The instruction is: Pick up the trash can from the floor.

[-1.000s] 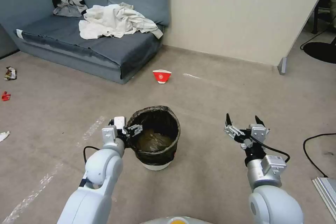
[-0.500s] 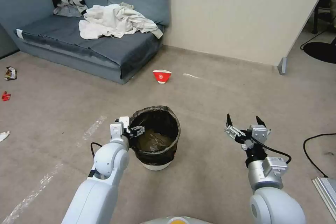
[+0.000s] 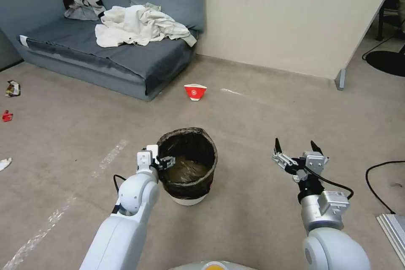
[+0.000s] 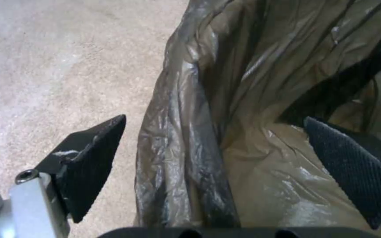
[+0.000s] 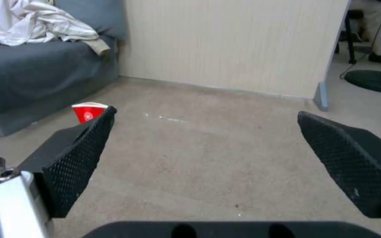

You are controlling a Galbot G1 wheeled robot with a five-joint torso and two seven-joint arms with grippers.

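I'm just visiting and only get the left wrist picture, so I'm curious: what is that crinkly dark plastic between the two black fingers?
Observer: It is the bag lining a small white trash can, which stands upright on the floor in front of the robot.
Operator: Where on it is this arm?
Observer: The left gripper is open at the rim, on the can's left side.
Operator: And the other arm?
Observer: The right gripper is open too. It hangs over bare floor to the can's right, well apart from it.
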